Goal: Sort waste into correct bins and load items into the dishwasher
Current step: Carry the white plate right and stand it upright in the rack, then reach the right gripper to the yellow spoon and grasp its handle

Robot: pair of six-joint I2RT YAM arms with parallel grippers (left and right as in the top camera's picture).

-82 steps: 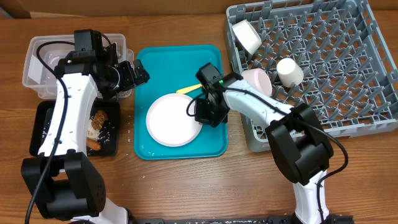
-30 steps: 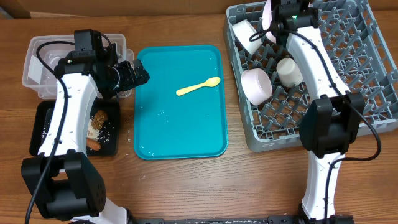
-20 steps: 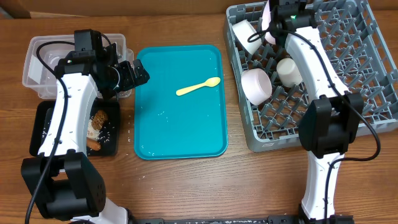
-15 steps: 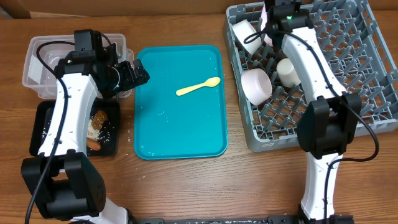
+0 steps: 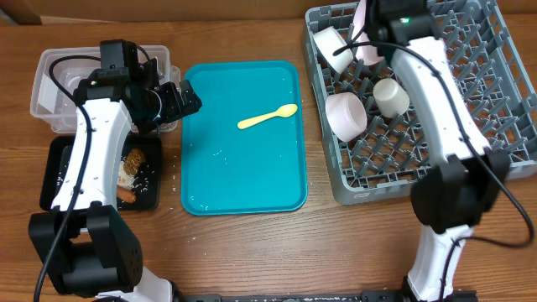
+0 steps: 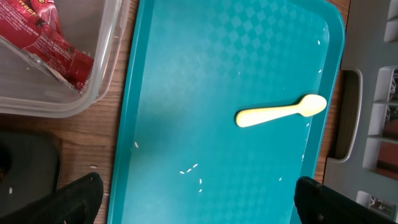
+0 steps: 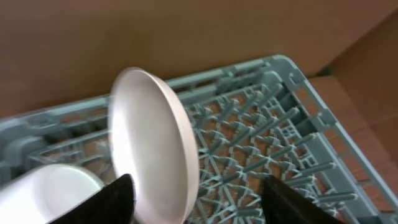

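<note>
Right wrist: plate [image 7: 155, 143] on edge inside parted hand [image 7: 199, 190].

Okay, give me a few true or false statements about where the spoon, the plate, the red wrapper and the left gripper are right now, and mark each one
1. The spoon lies on the teal tray. True.
2. The plate lies flat on the teal tray. False: it stands on edge in the rack.
3. The red wrapper is in the clear tub. True.
4. The left gripper holds the spoon. False: it is open and empty, over the tray's left edge, well apart from the spoon.
</note>
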